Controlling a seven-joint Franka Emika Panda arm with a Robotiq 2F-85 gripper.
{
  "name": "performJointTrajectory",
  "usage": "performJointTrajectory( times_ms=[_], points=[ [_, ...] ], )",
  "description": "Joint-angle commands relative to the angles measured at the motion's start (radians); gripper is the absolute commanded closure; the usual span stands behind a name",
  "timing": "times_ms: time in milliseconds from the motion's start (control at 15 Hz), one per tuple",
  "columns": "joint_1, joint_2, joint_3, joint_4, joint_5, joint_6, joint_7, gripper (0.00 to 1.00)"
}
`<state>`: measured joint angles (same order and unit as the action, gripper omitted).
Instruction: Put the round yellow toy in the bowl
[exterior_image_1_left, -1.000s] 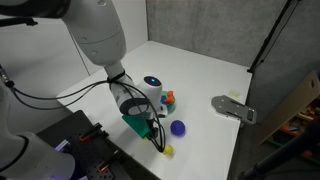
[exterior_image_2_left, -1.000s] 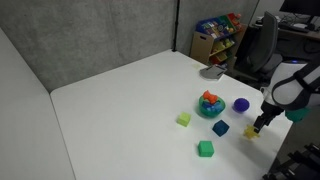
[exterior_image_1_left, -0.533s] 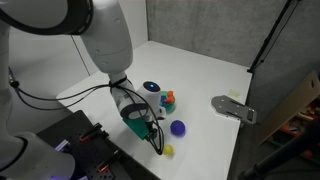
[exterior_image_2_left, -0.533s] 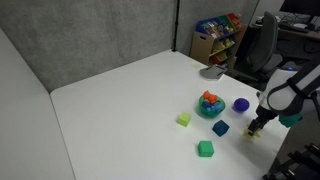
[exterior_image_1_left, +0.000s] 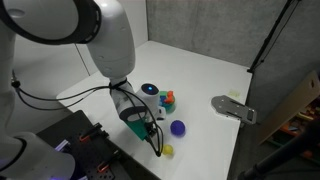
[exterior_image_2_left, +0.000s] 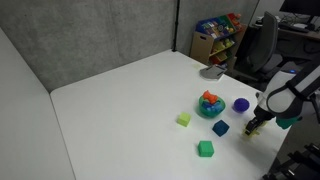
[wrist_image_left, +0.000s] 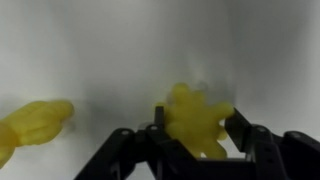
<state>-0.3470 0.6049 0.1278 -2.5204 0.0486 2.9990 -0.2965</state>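
Bright, plain yellow all over on the round spiky yellow toy, set against my black metal gripper. The smooth oblong yellow lump reads slightly more golden. Under them, the flat white tabletop, plain, no pattern. In an exterior view I've got the small round teal bowl with an orange-red piece showing above it, the purple ball, a dark blue cube, a green cube, a small yellow-green piece. Behind, a speckled grey wall panel.
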Motion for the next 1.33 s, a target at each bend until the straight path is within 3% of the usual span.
performJointTrajectory(
  times_ms=[0,267,533,800,1000,1267],
  points=[
    [-0.056,-0.056,0.054,-0.011,0.008,-0.048,0.010,0.66],
    [-0.108,-0.183,0.136,-0.040,0.057,-0.160,-0.010,0.77],
    [-0.117,-0.343,0.221,-0.037,0.242,-0.291,-0.070,0.78],
    [0.021,-0.450,0.146,0.019,0.367,-0.374,-0.051,0.78],
    [0.133,-0.454,0.064,0.075,0.338,-0.372,0.018,0.78],
    [0.223,-0.398,-0.016,0.165,0.276,-0.358,0.110,0.78]
  ],
)
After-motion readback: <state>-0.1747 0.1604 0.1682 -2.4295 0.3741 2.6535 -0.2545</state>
